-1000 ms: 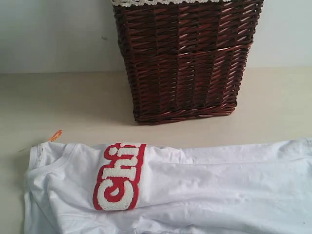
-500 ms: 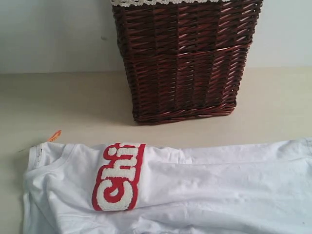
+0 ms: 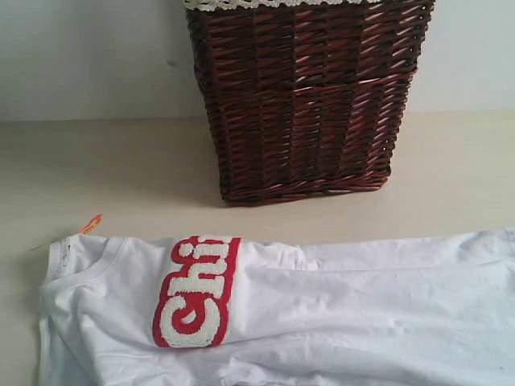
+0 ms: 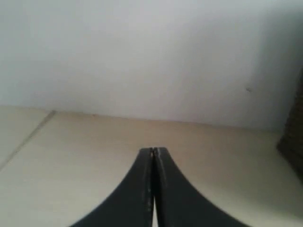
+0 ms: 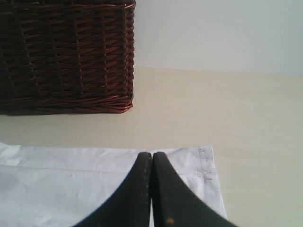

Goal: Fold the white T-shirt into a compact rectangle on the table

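Our left gripper [image 4: 152, 153] has its two dark fingers [image 4: 137, 189] pressed tip to tip with nothing between them, above a bare stretch of the broad pale beige table [image 4: 71, 156]. A dark edge at the side of that view may be the basket, though it is too blurred for us to be sure.

Our right gripper [image 5: 152, 155] is closed just as flat. Its tips are over the stitched hem end of the white short-sleeved cotton T-shirt [image 5: 71, 179], and we see no cloth caught in them.

In the exterior view the shirt lies flat along the near table edge, collar to the left. Its fluffy white letters outlined in red [image 3: 197, 293] are partly folded under. The small orange neck tag [image 3: 91, 223] rests on the table just beside the collar.

Beyond a strip of bare table stands the dark brown wicker basket [image 3: 306, 104] with its white lace trim [image 3: 273, 3], apart from the shirt and against the pale wall [image 3: 88, 56].
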{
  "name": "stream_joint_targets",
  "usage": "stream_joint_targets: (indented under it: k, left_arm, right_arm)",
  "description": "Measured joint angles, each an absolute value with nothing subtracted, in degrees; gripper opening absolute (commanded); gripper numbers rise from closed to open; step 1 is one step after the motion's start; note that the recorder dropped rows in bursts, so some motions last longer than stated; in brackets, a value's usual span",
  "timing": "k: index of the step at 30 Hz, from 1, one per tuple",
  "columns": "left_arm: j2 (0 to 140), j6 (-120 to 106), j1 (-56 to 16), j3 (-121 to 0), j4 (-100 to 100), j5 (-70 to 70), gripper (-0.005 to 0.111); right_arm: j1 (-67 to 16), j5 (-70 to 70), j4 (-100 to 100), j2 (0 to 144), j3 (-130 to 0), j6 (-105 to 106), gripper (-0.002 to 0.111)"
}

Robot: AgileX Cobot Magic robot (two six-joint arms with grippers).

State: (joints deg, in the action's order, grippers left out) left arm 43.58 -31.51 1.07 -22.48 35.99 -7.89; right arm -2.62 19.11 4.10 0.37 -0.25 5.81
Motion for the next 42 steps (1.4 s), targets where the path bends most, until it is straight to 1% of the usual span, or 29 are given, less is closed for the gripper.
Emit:
stream_joint_targets:
  k: [2,6,9,13,17,19,21,23,25,27,28,29,32,34,37,42]
  left_arm:
    - [51.0,-31.5,1.5,-30.5,35.2,4.5,0.000]
    - [63.0,-31.5,1.5,-41.3,34.8,32.9,0.000]
    - [69.3,-31.9,0.5,-43.5,34.8,44.8,0.000]
    - [75.4,-32.6,-0.3,-43.4,34.8,51.8,0.000]
    - [79.3,-34.2,-0.3,-41.6,34.8,53.4,0.000]
    - [80.8,-36.3,-0.3,-40.9,35.7,51.0,0.000]
    - [83.7,-48.5,-1.4,-40.9,41.1,49.1,0.000]
    - [86.2,-61.5,-3.6,-40.8,43.9,52.8,0.000]
    - [87.7,-69.5,-5.8,-40.5,45.5,54.1,0.000]
    - [89.2,-78.1,-7.8,-40.5,44.8,54.0,0.007]
    - [89.6,-81.9,-8.3,-40.4,43.8,54.0,0.015]
    - [89.6,-88.1,-8.7,-39.7,41.3,54.4,0.019]
    - [89.5,-99.3,-8.8,-38.1,36.5,57.0,0.027]
    - [89.5,-106.1,-8.9,-36.1,34.2,58.1,0.028]
    - [89.5,-115.3,-8.9,-32.6,34.9,55.6,0.028]
    - [89.5,-119.5,-9.0,-29.8,40.2,48.9,0.028]
  right_arm:
    - [-2.6,19.1,4.1,0.4,-0.3,5.8,0.000]
    - [-2.6,19.1,4.1,0.4,-0.3,5.8,0.000]
    - [-2.6,19.1,4.1,0.4,-0.3,5.8,0.000]
    - [-2.6,19.1,4.1,0.4,-0.3,5.8,0.000]
    - [-2.6,19.1,4.1,0.4,-0.3,5.8,0.000]
    - [-2.6,19.1,4.1,0.4,-0.3,5.8,0.000]
    - [-2.6,19.1,4.1,0.4,-0.3,5.8,0.000]
    - [-2.6,19.1,4.1,0.4,-0.3,5.8,0.000]
    - [-2.6,19.1,4.1,0.4,-0.3,5.8,0.000]
    - [-2.6,19.1,4.1,0.4,-0.3,5.8,0.000]
    - [-2.6,19.1,4.1,0.4,-0.3,5.8,0.000]
    - [-2.6,19.1,4.1,0.4,-0.3,5.8,0.000]
    - [-2.6,19.1,4.1,0.4,-0.3,5.8,0.000]
    - [-2.6,19.1,4.1,0.4,-0.3,5.8,0.000]
    - [-2.6,19.1,4.1,0.4,-0.3,5.8,0.000]
    - [-2.6,19.1,4.1,0.4,-0.3,5.8,0.000]
